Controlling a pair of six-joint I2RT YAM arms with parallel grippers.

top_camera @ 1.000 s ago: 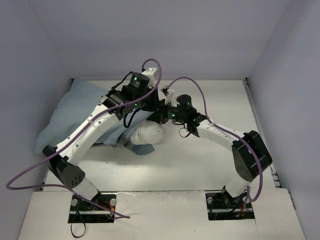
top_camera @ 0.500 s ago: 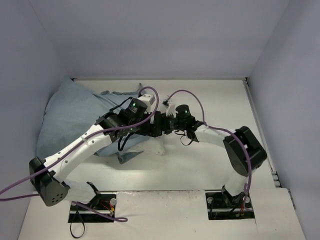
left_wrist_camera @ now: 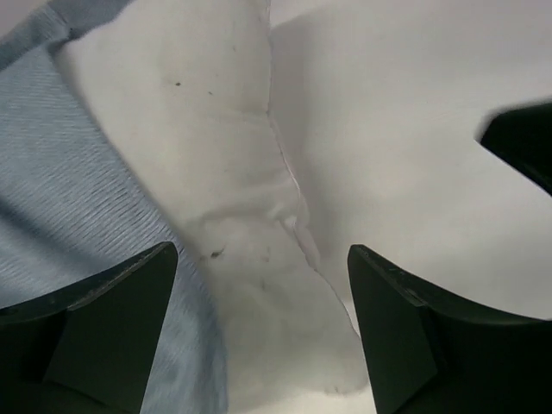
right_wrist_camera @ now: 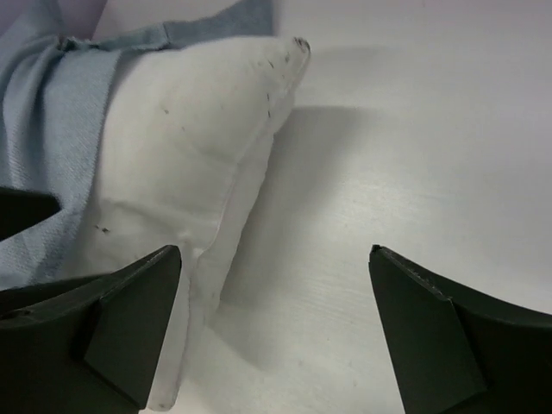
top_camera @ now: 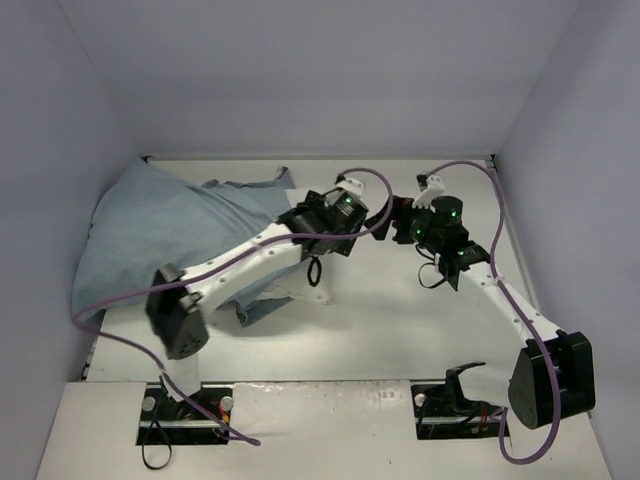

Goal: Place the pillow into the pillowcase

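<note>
White cloth, soft fill: the pillow point(right_wrist_camera: 185, 147) looks light and squashy. We judge it will sag and fold if lifted by one point, so pinch a corner or the seamed edge, deep enough to catch filling and not only cloth. The pillowcase point(top_camera: 150, 230) is thin and limp and likely to slide and bunch; best taken at its open hem, one layer only.

The pillow lies on the tabletop point(top_camera: 420, 310), left of centre. Most of it seems covered by the pale blue-grey pillowcase, with one white end sticking out toward the middle. We cannot tell how far in it sits.

Left jaws are spread wide and hold nothing, above the bare white end, with the pillowcase edge just beside one finger. Right jaws are spread wide too, empty and touching nothing, over bare tabletop just beside the pillow's corner.
</note>
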